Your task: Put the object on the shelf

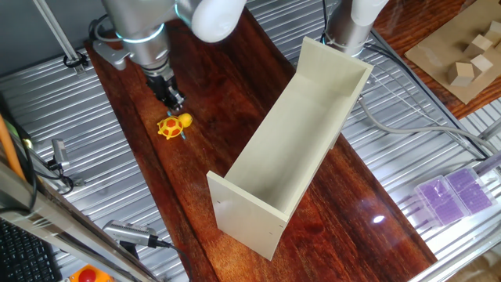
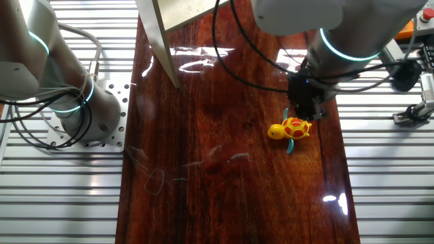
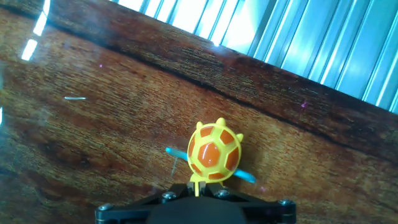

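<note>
Small yellow toy turtle with orange-red shell and light-blue flippers (image 1: pixel 174 125) (image 2: pixel 291 129) (image 3: pixel 214 151) lies on the dark red-brown wooden tabletop (image 1: pixel 235 102) (image 2: pixel 224 135), near its left edge in one fixed view, well apart from the long cream-white board shelf (image 1: pixel 293 141), which stands on the same top to the right. Black two-finger gripper (image 1: pixel 173 99) (image 2: pixel 306 108) is just above and beside the turtle, holding nothing. Finger opening: nearly closed.

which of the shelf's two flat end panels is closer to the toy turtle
The front one, in the fixed view that shows the whole shelf: the turtle lies off the shelf's long side, closer to that end panel, right below the claw.
</note>
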`<state>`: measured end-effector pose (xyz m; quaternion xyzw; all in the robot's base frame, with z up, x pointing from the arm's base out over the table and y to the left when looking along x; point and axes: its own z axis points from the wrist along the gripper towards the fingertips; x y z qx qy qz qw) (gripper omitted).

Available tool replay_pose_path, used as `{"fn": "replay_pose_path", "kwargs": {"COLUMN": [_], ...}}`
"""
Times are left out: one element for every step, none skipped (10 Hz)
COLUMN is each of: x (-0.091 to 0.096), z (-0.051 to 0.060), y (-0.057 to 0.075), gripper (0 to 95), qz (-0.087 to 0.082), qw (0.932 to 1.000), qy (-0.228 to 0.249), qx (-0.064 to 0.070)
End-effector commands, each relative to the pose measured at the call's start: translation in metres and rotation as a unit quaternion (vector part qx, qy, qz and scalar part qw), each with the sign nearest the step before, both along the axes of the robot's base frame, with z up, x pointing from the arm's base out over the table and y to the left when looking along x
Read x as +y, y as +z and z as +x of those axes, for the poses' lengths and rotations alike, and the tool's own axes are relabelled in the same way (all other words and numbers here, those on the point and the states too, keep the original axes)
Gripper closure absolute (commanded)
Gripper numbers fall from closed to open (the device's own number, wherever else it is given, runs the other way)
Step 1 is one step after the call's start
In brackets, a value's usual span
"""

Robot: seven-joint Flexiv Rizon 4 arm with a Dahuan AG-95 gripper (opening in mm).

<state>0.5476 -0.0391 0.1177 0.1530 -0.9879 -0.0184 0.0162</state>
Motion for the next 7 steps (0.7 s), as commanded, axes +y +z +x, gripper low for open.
{"fn": "replay_pose_path", "kwargs": {"x": [-0.003,-0.004,-0.005,-0.007,-0.007,-0.009,-0.009], "z": [0.003,0.005,0.004,0.004,0.004,0.002,0.002], "y": [-0.020,-0.025,-0.029,-0.036,-0.037,-0.044,-0.044], "gripper": [19.0,19.0,19.0,19.0,19.0,19.0,19.0], "qz": [0.003,0.003,0.002,0.002,0.002,0.001,0.001], "qw": [0.9994,0.9993,0.9994,0.9994,0.9994,0.9994,0.9994], "qy": [-0.035,-0.035,-0.034,-0.032,-0.032,-0.033,-0.032], "qx": [-0.007,-0.009,-0.009,-0.009,-0.008,-0.009,-0.011]}}
